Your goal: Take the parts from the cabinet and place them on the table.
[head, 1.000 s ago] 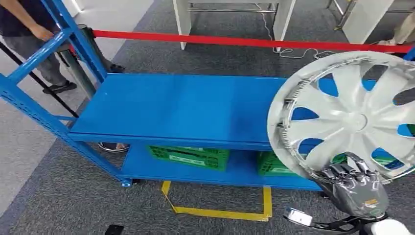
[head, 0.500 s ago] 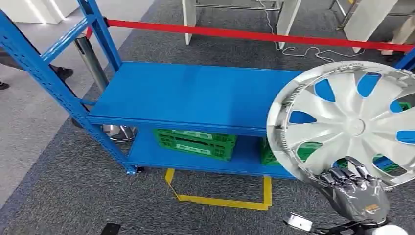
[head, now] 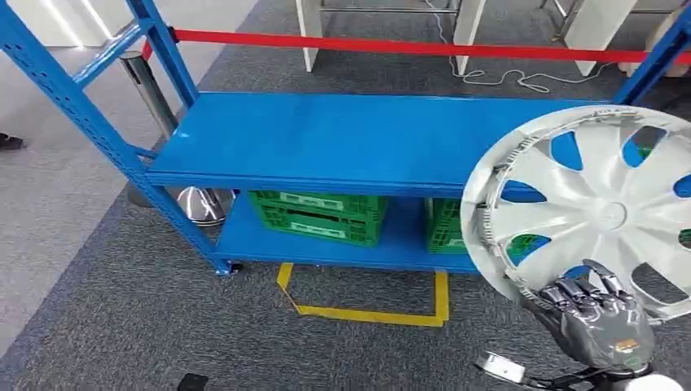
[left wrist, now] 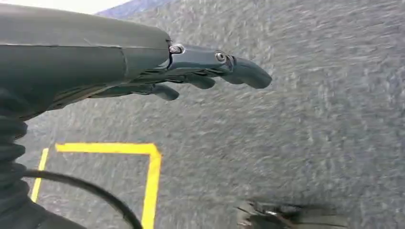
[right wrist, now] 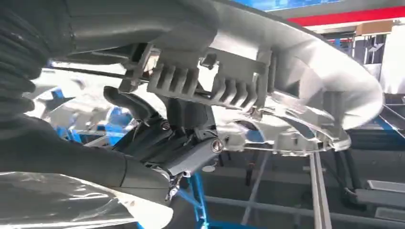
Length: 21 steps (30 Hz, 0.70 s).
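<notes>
Silver hubcap (head: pixel 591 208) gripped above right hand (head: pixel 599 322)

Grey carpet (head: pixel 122 326), yellow floor tape (head: pixel 367 314), red barrier (head: pixel 407 46)

A glossy silver plastic wheel cover (head: pixel 591 208), smooth blue painted metal shelving (head: pixel 342 138), green plastic crates (head: pixel 322 213) and rough grey carpet (head: pixel 122 326) are seen.

Even, bright overhead light fills the head view, with a soft sheen on the blue shelf (head: pixel 326 134) and only faint shadows on the carpet (head: pixel 106 318). The left wrist view is smeared by motion blur across the carpet, though the left hand (left wrist: pixel 191 71) stays sharp. In the right wrist view the hubcap (right wrist: pixel 296 62) glares white and looks soft up close.
</notes>
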### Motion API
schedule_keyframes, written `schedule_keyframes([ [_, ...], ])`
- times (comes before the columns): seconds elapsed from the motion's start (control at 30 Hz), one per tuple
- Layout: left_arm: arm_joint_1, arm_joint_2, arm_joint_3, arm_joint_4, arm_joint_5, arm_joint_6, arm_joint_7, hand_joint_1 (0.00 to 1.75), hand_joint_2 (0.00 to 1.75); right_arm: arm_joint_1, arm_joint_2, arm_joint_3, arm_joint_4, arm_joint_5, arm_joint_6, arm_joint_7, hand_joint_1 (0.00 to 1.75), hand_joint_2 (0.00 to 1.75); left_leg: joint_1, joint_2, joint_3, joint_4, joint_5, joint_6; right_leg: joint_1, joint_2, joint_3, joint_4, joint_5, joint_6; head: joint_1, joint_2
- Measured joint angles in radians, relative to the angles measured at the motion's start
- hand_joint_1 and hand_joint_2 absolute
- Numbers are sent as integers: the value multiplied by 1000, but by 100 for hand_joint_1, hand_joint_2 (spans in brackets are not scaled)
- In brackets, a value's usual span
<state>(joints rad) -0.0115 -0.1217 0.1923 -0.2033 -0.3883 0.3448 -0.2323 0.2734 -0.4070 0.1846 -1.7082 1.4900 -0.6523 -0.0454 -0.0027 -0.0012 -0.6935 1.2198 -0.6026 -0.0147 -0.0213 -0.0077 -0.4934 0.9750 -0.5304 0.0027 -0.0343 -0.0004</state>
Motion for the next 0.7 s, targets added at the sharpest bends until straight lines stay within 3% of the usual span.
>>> schedule_keyframes([
  [0.03, -1, -1, 0, 0, -1, -2, 0, 0, 175, 0, 0, 0, 0, 0, 1, 0, 175, 175, 1, 0, -5, 66, -21, -2, 1, -1, -10, 5, 10, 0, 0, 0],
  [0.07, -2, -1, 0, 0, -1, -3, 0, 0, 175, 1, 0, 0, 0, 0, 1, 0, 175, 175, 2, 0, 3, 97, -6, -2, 2, -1, -29, 13, 21, 0, 0, 0],
  [0.1, -2, -1, 0, 0, -2, -3, 0, 0, 175, 3, 0, 0, 0, 0, 2, 0, 175, 175, 2, 0, 26, 89, 28, 0, 3, -1, -48, 21, 28, 2, 0, 0],
  [0.13, -2, -1, 0, 0, -3, -4, 0, 0, 175, 5, 0, 0, -1, 0, 2, 0, 175, 175, 1, 0, 63, 45, 64, 4, 3, -1, -67, 30, 34, 3, -1, 0],
  [0.17, -2, -1, 0, 0, -6, -5, 0, 0, 175, 7, 0, -1, -3, 0, 2, 0, 175, 175, 0, -1, 120, -35, 89, 11, 4, 0, -82, 38, 41, 5, 0, 0],
  [0.2, -3, -1, 1, 0, -7, -5, 0, 0, 175, 7, 0, -1, -5, 0, 2, 0, 175, 175, -1, -2, 185, -135, 88, 21, 4, 1, -92, 43, 47, 7, -1, 0],
  [0.23, -6, 4, 1, 0, -7, -5, 0, 0, 175, 9, 0, -1, -6, 1, 3, 0, 175, 175, -6, -3, 224, -200, 58, 29, 8, 0, -99, 45, 54, 14, 0, 0],
  [0.27, -8, 3, 1, 0, -9, -5, 0, 0, 175, 9, 0, -1, -6, 2, 3, 0, 175, 175, -8, -3, 230, -227, 54, 29, 5, -2, -105, 44, 65, 20, 0, 0],
  [0.33, -9, 3, 1, 0, -15, -4, 1, 0, 175, 9, 0, -1, -7, 3, 9, 2, 175, 175, -14, -3, 213, -227, 62, 34, 0, -2, -116, 38, 84, 33, 0, 0],
  [0.37, -7, 2, 2, 0, -16, -4, 2, 0, 175, 9, 0, -1, -8, 5, 15, 2, 175, 175, -9, -2, 205, -241, 75, 45, 1, -2, -120, 35, 87, 40, 2, 0],
  [0.4, -7, 1, 2, 0, -17, -4, 6, 0, 175, 10, 0, -1, -8, 6, 19, 0, 175, 175, -6, 2, 200, -247, 89, 51, -1, 2, -128, 45, 67, 43, 1, 0],
  [0.43, -8, 3, 3, 0, -17, -3, 8, 0, 175, 9, 0, -1, -8, 8, 22, 0, 175, 175, -5, 4, 186, -247, 96, 60, 0, 3, -146, 78, 15, 44, 4, 0],
  [0.5, -10, 3, 5, 0, -18, -2, 9, 0, 175, 8, -1, -1, -8, 10, 23, 0, 175, 175, -7, 4, 167, -247, 115, 64, 0, 4, -179, 208, -87, 48, 3, 0],
  [0.53, -10, 3, 6, 0, -18, -3, 12, 0, 175, 7, -1, -1, -8, 10, 23, 0, 175, 175, -8, 4, 154, -246, 124, 64, 0, 4, -197, 281, -113, 51, 5, 0],
  [0.57, -9, 2, 6, 0, -18, -3, 15, 0, 175, 8, -1, -1, -8, 10, 24, -1, 175, 175, -8, 4, 141, -244, 133, 63, 0, 4, -202, 324, -107, 53, 4, 0],
  [0.6, -8, 1, 7, 0, -18, -3, 15, 0, 175, 7, -1, -1, -8, 10, 25, -1, 175, 175, -7, 4, 130, -243, 141, 61, -1, 4, -186, 323, -72, 55, 4, 0],
  [0.67, -8, 0, 8, 0, -18, -3, 15, 0, 175, 7, -1, -1, -8, 10, 25, -1, 175, 175, -4, 4, 111, -234, 152, 54, -2, 4, -95, 204, -1, 56, 4, 0],
  [0.7, -9, -1, 8, 0, -18, -3, 15, 0, 175, 6, -1, -1, -8, 10, 25, -1, 175, 175, -4, 3, 104, -227, 155, 50, -4, 3, -31, 112, 11, 57, 5, 0],
])
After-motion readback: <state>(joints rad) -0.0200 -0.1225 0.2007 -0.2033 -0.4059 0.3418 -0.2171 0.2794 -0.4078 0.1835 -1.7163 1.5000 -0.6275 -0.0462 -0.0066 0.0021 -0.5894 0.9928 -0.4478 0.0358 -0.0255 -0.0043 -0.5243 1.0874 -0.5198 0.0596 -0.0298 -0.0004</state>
